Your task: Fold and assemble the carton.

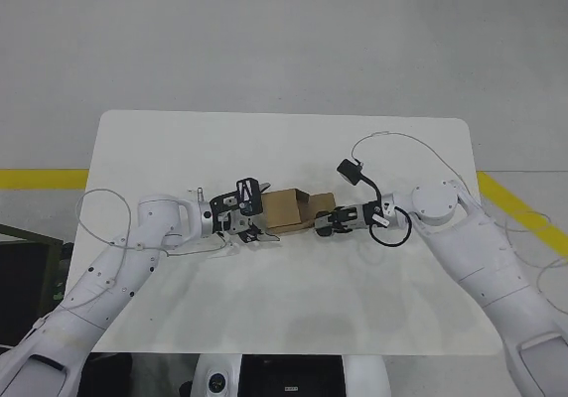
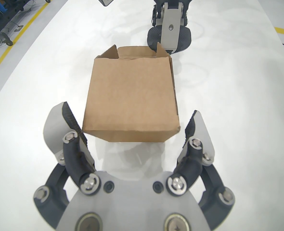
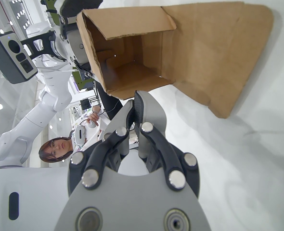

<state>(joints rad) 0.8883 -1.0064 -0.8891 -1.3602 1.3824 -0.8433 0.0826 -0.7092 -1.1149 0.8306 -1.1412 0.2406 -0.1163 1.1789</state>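
The brown carton (image 1: 286, 206) lies on its side at the middle of the white table (image 1: 284, 298). Its closed end faces my left gripper (image 2: 130, 121), which is open, one finger on each side of that end. The other end is open; a large flap (image 3: 228, 49) lies flat on the table and short flaps stick out. My right gripper (image 3: 136, 94) is shut, its tips touching the edge of a short side flap (image 3: 132, 90). I cannot tell whether the flap is pinched. The top view shows my left gripper (image 1: 256, 211) and my right gripper (image 1: 322, 223) at opposite ends of the carton.
A black cable loop (image 1: 393, 236) hangs beside the right wrist, and a thin white cable (image 1: 403, 139) arcs over the table's far right. There is bare table in front of and behind the carton. Yellow floor tape (image 1: 26, 179) runs past the table's sides.
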